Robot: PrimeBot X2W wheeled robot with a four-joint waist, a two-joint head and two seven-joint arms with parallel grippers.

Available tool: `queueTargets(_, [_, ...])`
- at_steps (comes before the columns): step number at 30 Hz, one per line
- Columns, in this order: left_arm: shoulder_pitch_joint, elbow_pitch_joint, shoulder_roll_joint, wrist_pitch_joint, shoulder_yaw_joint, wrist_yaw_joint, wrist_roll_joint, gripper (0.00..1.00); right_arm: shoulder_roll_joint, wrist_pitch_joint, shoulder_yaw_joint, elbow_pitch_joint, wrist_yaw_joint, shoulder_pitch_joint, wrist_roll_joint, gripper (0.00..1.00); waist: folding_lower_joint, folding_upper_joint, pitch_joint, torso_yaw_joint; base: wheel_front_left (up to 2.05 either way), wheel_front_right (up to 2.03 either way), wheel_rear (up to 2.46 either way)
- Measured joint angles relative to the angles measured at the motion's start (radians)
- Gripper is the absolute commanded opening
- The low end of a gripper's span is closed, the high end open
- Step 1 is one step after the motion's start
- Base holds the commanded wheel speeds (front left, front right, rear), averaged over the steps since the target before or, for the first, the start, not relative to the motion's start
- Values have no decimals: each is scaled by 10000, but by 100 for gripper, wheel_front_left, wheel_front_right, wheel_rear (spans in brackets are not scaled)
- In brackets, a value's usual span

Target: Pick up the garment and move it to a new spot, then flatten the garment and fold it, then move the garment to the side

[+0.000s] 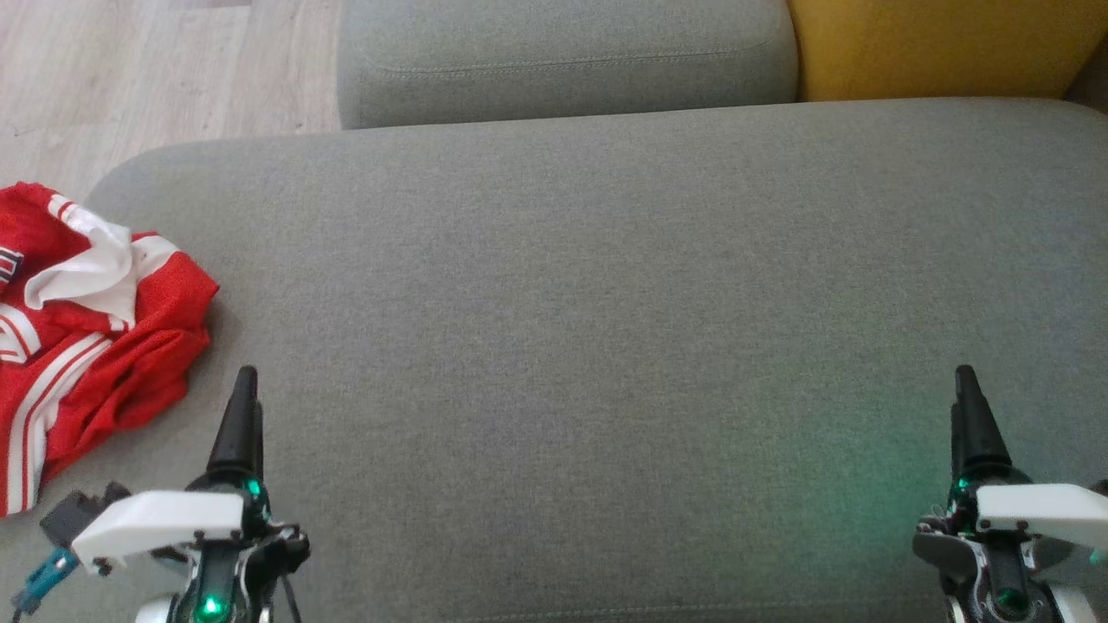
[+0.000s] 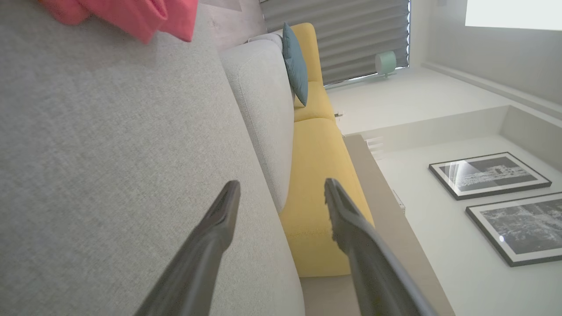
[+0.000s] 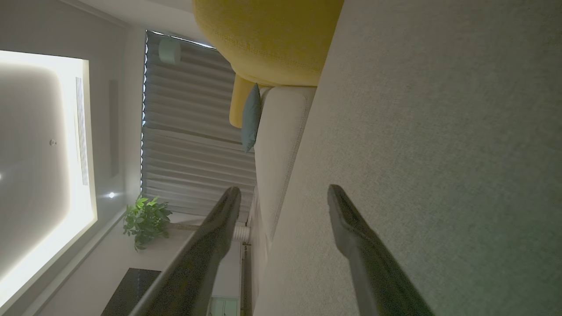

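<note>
The garment is a crumpled red shirt with white stripes, lying at the left edge of the grey sofa seat; its red cloth also shows at the top left of the left wrist view. My left gripper hovers low at the lower left, just right of the garment and apart from it. Its fingers stand wide apart, open and empty. My right gripper sits at the lower right, far from the garment. It is open too, its fingers holding nothing.
A grey back cushion and a yellow cushion bound the seat at the far side. Wooden floor lies beyond the seat's left end. A blue pillow leans on the sofa back.
</note>
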Motion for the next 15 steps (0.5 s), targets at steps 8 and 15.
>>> queueTargets(8, [-71,-261,0,-238,-238,59,1237,100,-21,-100,146,-247,0,-157,-1198,100,0,0,-3,-21,0,0,0])
queueTargets(15, [-213,-370,2,-393,-360,63,2125,100,-33,-188,221,-451,0,-158,-2048,100,0,0,-2,-32,0,0,0])
